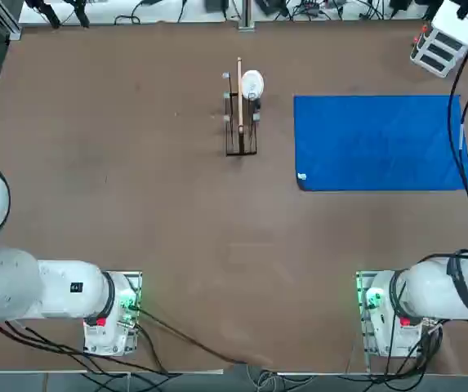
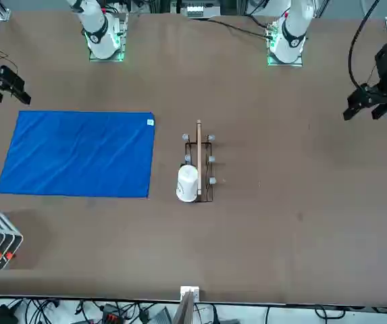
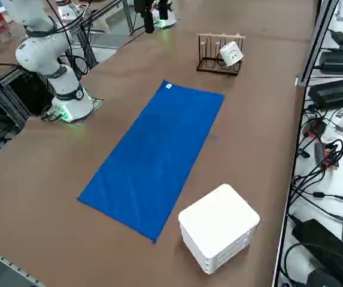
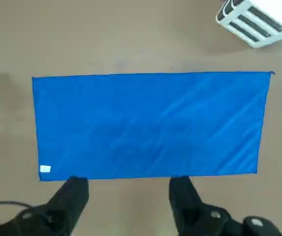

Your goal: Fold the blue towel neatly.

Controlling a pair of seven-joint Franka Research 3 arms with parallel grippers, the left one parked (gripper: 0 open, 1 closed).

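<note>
**Count of things on the bench**

One towel (image 1: 378, 142), blue and spread flat, with one white tag (image 1: 301, 176) at a corner. One wooden rack (image 1: 240, 122), and one white cup (image 1: 251, 83) on it. One white box (image 3: 218, 227) near the towel's end. One end effector (image 4: 129, 191) in the wrist view, its two fingers (image 4: 76, 189) set wide apart with nothing between them.

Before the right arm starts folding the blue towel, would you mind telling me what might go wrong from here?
1. The thin royal-blue towel lies flat on the brown table; the open right gripper may struggle to pinch an edge.
2. The white ribbed box sits near the towel's far corner; a sweeping fold might nudge it.
3. A black cable hangs over the towel's end and might snag.
</note>
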